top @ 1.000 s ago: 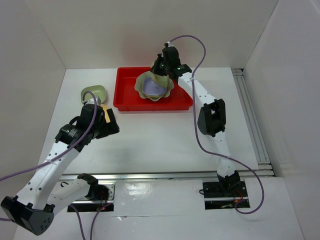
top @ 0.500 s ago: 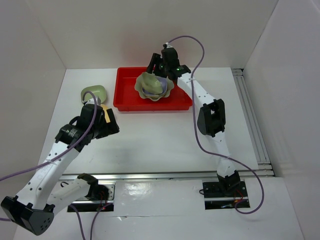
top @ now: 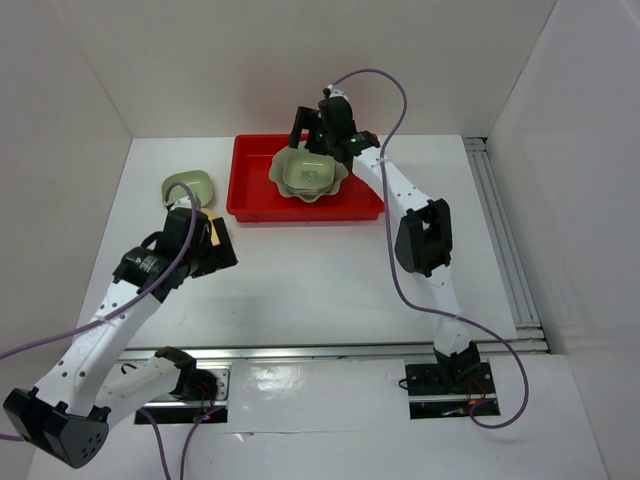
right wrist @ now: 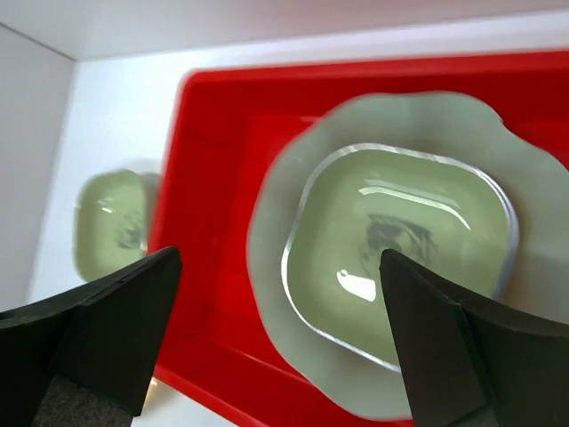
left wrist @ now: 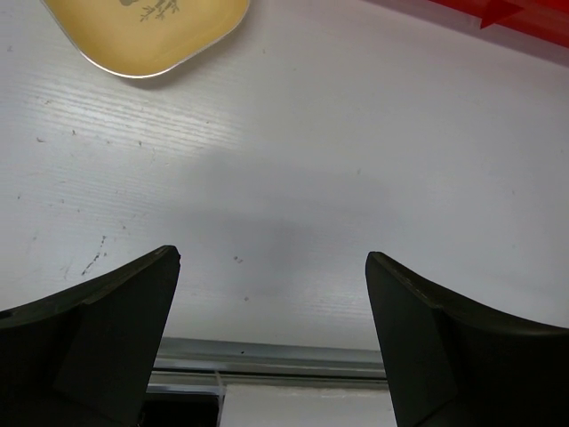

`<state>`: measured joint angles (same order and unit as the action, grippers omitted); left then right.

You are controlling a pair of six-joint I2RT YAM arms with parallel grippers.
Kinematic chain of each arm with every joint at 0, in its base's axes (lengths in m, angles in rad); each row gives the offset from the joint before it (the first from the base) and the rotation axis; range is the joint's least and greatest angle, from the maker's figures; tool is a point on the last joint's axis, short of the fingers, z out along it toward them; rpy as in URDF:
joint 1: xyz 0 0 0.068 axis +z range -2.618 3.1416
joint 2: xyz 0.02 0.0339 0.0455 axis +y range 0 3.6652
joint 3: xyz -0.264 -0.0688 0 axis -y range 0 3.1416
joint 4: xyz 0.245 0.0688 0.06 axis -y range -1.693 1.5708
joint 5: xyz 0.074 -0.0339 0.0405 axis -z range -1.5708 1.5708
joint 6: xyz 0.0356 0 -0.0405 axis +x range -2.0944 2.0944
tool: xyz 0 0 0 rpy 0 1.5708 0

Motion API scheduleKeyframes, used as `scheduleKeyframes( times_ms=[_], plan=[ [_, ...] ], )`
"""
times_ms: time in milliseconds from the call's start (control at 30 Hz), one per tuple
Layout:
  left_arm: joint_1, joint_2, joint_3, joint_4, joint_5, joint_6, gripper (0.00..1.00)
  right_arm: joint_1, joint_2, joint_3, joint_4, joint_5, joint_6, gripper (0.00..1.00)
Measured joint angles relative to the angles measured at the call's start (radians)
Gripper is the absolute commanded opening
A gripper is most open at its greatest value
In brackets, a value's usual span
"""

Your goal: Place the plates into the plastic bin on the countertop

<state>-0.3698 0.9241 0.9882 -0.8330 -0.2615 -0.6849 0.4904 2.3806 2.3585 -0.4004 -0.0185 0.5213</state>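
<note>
While my left gripper hangs spread and empty, the small yellow rounded-square dish lies on the white countertop just ahead-left of it. My right gripper, likewise spread, hovers over the shallow red plastic bin, which holds a small green dish nested in a scalloped pale green plate.

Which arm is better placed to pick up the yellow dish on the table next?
Left. The left gripper hangs open right by the yellow dish; the right gripper is open over the red bin, farther away.
</note>
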Motion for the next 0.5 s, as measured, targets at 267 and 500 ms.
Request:
scheduleKeyframes(
  times_ms=[267,500],
  plan=[
    [0.025,0.177,0.058,-0.031,-0.087,-0.029,0.99,0.051,-0.353,-0.520,0.013,0.164,-0.110,1.00],
    [0.056,0.367,0.209,0.068,-0.081,0.112,0.99,0.040,-0.871,-1.010,0.099,0.141,-0.196,1.00]
  ],
)
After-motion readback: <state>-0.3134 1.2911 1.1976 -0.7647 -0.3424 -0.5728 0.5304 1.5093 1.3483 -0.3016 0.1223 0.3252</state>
